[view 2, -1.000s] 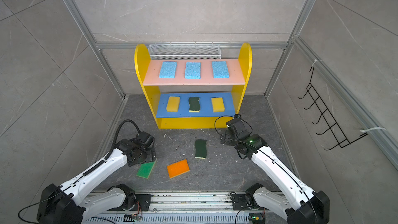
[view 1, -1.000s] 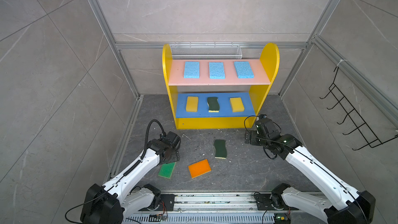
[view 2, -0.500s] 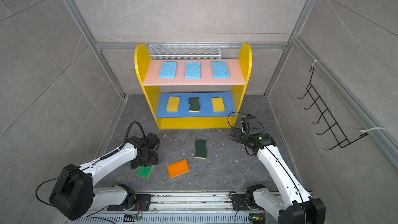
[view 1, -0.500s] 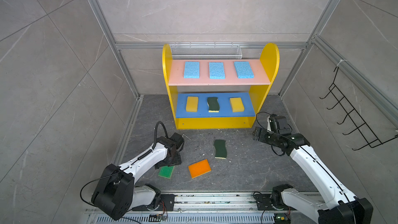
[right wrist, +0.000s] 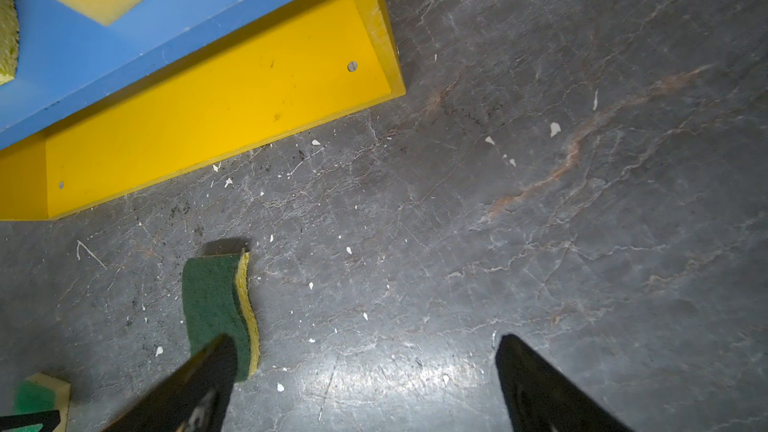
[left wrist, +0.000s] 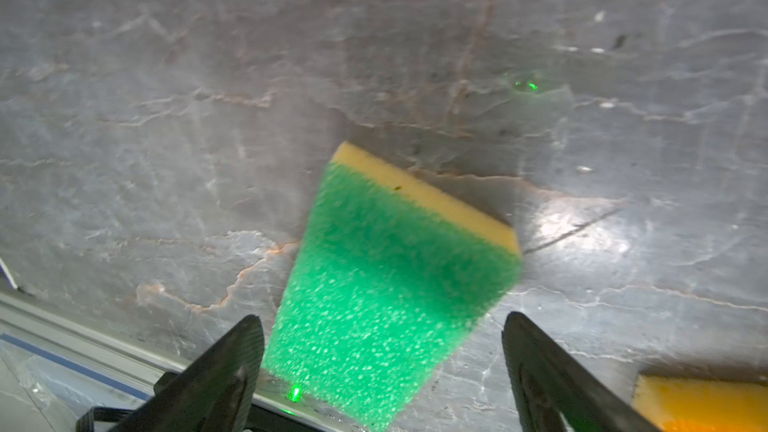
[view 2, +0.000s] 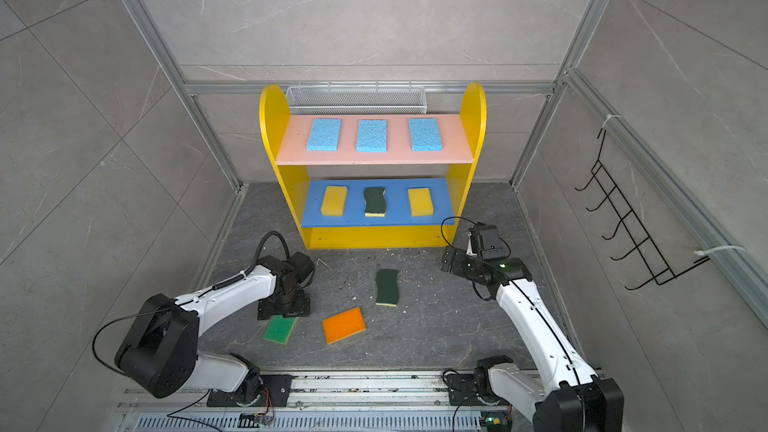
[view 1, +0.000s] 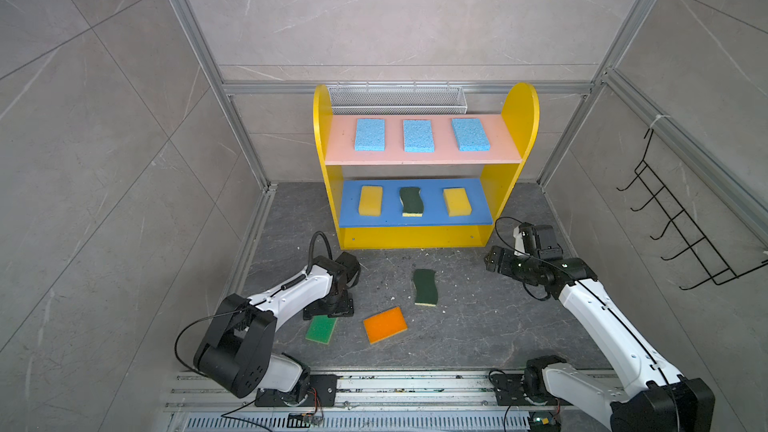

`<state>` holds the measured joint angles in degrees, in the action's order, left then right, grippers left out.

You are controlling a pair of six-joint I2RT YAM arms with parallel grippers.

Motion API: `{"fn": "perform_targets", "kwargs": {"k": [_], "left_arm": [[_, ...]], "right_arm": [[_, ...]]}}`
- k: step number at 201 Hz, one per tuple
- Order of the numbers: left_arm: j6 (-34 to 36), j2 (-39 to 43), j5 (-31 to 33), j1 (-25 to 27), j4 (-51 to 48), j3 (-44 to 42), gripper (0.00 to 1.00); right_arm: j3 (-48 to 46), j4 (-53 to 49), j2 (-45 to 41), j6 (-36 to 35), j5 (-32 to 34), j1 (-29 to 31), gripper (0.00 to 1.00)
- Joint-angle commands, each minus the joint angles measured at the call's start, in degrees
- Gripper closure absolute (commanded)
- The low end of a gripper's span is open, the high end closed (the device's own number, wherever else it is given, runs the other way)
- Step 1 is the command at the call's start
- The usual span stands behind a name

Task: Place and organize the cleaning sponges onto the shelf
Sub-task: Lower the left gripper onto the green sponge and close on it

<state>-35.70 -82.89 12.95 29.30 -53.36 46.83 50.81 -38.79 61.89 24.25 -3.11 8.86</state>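
Note:
The shelf (view 1: 519,118) stands at the back, with three light blue cleaning sponges (view 1: 418,135) on its pink board. Two yellow sponges (view 1: 370,200) flank a dark-green one (view 1: 410,201) on the blue board. On the floor lie a bright green sponge (view 1: 321,329), an orange one (view 1: 385,324) and a dark-green wavy one (view 1: 425,287). My left gripper (left wrist: 380,317) hangs open over the bright green sponge (left wrist: 386,292), fingers either side of its near end. My right gripper (right wrist: 365,338) is open and empty by the shelf's right front corner (right wrist: 390,85), the wavy sponge (right wrist: 212,301) beside one finger.
A silver wire-mesh basket (view 1: 395,97) hangs behind the shelf. A black hook rack (view 1: 681,222) is on the right wall. Aluminium rails (view 1: 374,384) run along the front edge. White crumbs (right wrist: 555,128) dot the dark stone floor.
My left gripper has come down over the bright green sponge. My right arm has drawn back to the right, away from the shelf front. No sponge has moved.

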Motion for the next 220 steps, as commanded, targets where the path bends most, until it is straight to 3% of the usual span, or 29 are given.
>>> {"fn": "perform_targets", "kwargs": {"k": [1, 33, 54, 86, 149, 220], "left_arm": [[5.3, -3.0, -2.9, -1.5, -1.2, 3.0, 0.12], [6.9, -4.5, -5.2, -3.0, -0.9, 3.6, 0.14], [7.7, -5.0, -6.9, -3.2, -0.7, 3.7, 0.2], [7.8, -6.4, -9.6, -3.2, 1.4, 3.1, 0.37], [3.8, -4.7, -7.9, -3.1, 7.4, 6.0, 0.5], [0.5, -7.9, -8.1, -2.5, 15.5, 11.4, 0.49]], "right_arm": [[-0.4, 0.8, 0.0, 0.5, -1.4, -0.3, 0.0], [-0.7, 0.9, -0.3, 0.6, -1.8, -0.4, 0.0], [-0.9, 0.9, -0.2, 0.4, -1.9, -0.3, 0.0], [-0.9, 0.9, -0.4, 0.4, -2.2, -0.4, 0.01], [-1.1, 0.5, -1.5, 0.3, -1.9, -0.6, 0.01], [-0.3, 0.1, -2.6, 0.8, -2.5, -0.7, 0.01]]}}
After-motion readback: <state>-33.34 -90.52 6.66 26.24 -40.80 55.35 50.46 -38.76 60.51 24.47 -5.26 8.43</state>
